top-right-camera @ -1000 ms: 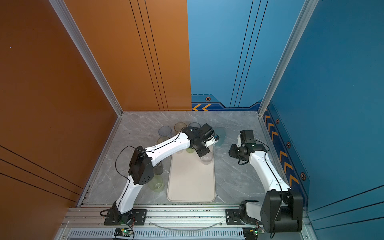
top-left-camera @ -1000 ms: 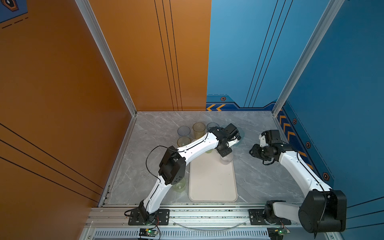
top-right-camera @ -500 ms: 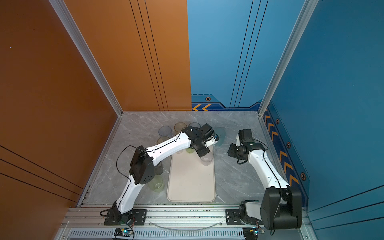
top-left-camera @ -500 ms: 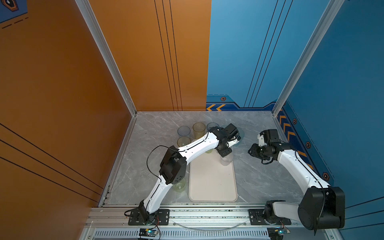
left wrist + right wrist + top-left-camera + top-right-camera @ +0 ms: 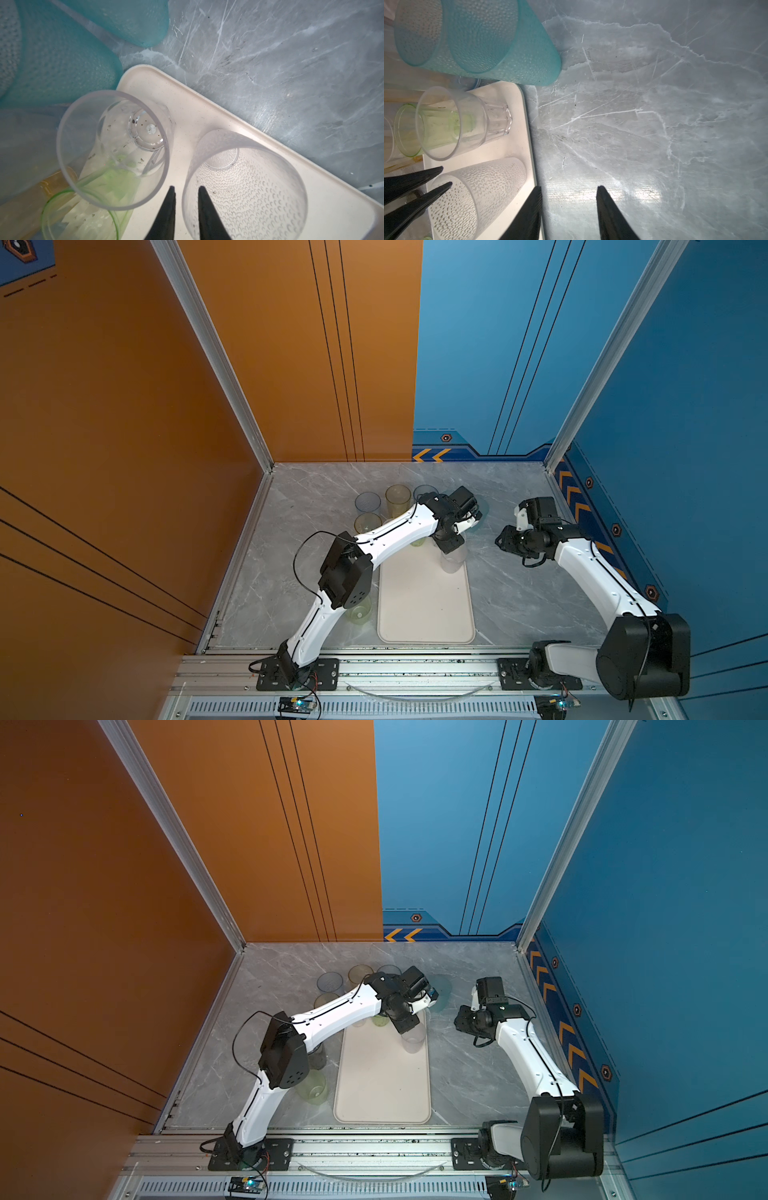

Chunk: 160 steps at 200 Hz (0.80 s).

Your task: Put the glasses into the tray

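My left gripper (image 5: 186, 187) straddles the rim of the dimpled clear tumbler (image 5: 249, 187), fingers parted, unclamped. My right gripper (image 5: 569, 188) hangs spread, empty.

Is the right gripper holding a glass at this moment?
No, the right gripper has its fingers spread over the bare table, with nothing between them.

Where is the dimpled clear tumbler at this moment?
In both top views the dimpled clear tumbler stands upright in the tray, by its right rim near the far end, beside the smooth clear glass in the corner.
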Each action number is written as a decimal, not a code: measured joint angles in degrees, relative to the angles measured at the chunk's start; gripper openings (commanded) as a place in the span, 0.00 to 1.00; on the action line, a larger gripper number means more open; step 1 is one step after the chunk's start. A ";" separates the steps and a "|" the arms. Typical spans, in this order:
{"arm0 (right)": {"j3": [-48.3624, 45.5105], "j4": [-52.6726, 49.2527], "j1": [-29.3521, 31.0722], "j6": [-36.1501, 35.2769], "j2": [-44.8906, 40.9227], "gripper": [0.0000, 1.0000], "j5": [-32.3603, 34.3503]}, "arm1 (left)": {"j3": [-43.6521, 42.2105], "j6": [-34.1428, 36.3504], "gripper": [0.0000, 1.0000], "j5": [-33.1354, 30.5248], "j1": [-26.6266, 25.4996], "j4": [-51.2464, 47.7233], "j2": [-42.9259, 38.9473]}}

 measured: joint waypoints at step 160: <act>0.11 -0.02 1.14 0.22 0.22 0.45 0.46 | -5.55 -0.66 0.27 -0.74 0.55 5.11 -7.02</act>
